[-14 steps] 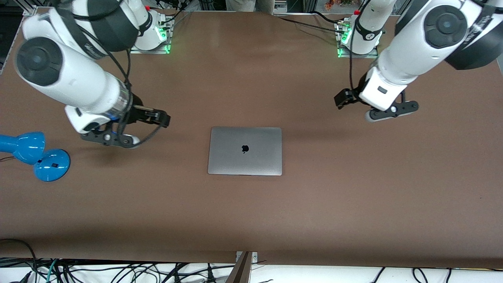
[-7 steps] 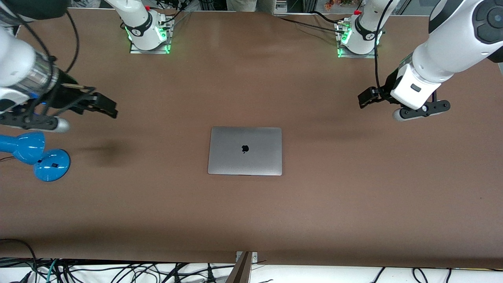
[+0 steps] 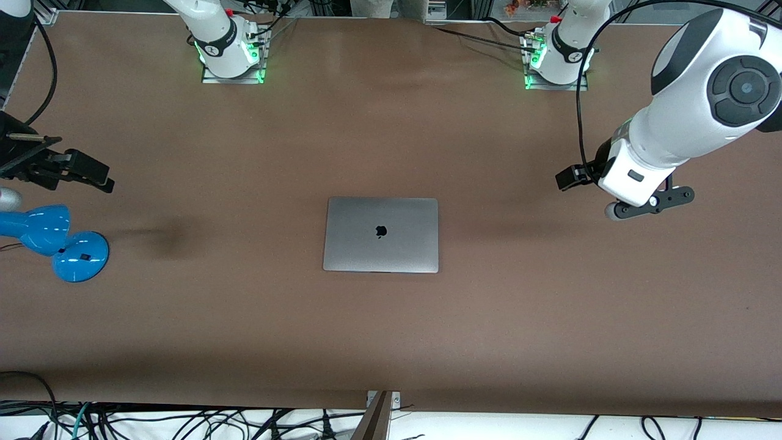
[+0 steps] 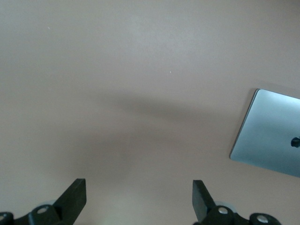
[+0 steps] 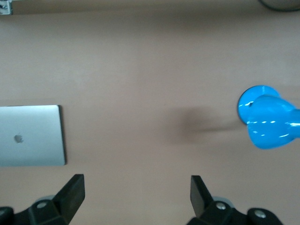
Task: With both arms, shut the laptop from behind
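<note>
Laptop (image 3: 380, 234): lying shut on bench (image 3: 391, 330), likely stiff, slippery, fragile. Left gripper (image 3: 568, 177) and right gripper (image 3: 91, 174) hovering well apart, fingers open, holding nothing.

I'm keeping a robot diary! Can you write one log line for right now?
slim silver-grey laptop: shut, flat on brown table | left gripper: open, empty, over table | right gripper: open, empty, above table

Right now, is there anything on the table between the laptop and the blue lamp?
No. Just bare brown table between the laptop and the blue lamp, seen in the front view.
</note>
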Available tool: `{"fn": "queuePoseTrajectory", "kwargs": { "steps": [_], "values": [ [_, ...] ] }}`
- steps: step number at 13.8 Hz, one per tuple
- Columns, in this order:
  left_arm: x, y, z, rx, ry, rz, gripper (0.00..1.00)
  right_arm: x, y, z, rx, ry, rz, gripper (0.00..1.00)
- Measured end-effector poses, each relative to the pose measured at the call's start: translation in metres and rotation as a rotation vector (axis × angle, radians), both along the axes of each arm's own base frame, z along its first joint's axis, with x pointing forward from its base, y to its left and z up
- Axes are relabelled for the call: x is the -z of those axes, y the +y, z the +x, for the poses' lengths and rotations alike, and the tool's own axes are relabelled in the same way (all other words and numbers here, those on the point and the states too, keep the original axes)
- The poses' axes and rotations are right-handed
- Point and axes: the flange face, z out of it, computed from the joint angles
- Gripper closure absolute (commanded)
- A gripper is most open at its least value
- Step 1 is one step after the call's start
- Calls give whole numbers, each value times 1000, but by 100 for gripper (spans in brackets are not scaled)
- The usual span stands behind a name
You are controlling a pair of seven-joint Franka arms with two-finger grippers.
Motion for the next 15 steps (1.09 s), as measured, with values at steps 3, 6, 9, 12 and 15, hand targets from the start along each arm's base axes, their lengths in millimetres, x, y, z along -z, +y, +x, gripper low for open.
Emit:
{"fn": "queuePoseTrajectory", "kwargs": {
  "steps": [3, 6, 9, 12, 15],
  "values": [
    [-11, 9, 9, 15, -7, 33, 0, 0, -1, -1, -6, -7, -15, 0],
    [-43, 44, 5, 35, -36, 13, 0, 3, 2, -1, -10, -3, -14, 0],
    [-75, 80, -16, 76, -53, -3, 0, 4, 2, 1, -11, -16, -13, 0],
    [-83, 90, -50, 90, -42, 9, 0, 7, 5, 1, -15, -13, -12, 0],
    [-83, 97, -84, 73, -25, -40, 0, 7, 10, 1, -20, -14, 6, 0]
  ]
}}
